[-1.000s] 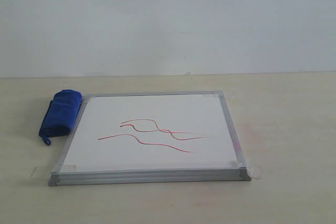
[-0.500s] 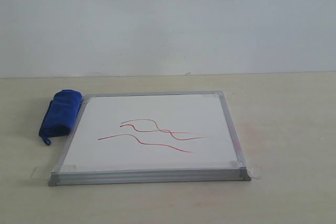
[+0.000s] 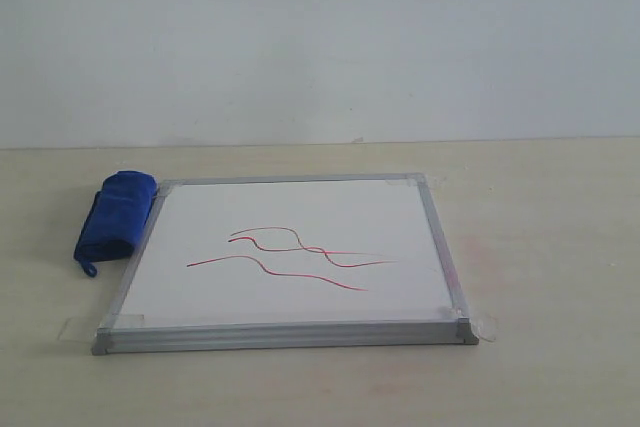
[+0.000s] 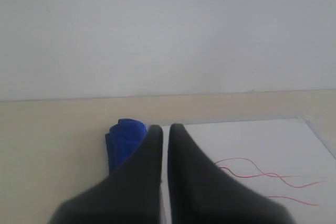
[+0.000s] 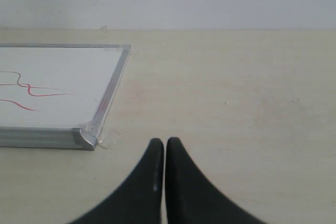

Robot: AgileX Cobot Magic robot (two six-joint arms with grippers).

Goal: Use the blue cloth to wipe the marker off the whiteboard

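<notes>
Nothing is wiped yet. Red marker [image 3: 318,251] lines run across the middle of the whiteboard [image 3: 300,202]. The blue cloth [image 3: 115,217] lies on the tabletop [image 3: 550,237], just beside the whiteboard's left edge, not picked up. The left hand [image 4: 166,129] and right hand [image 5: 165,142] are both closed, holding nothing.

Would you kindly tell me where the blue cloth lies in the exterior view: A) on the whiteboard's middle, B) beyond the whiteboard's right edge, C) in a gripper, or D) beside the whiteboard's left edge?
D: the blue cloth lies beside the left frame of the whiteboard.
</notes>
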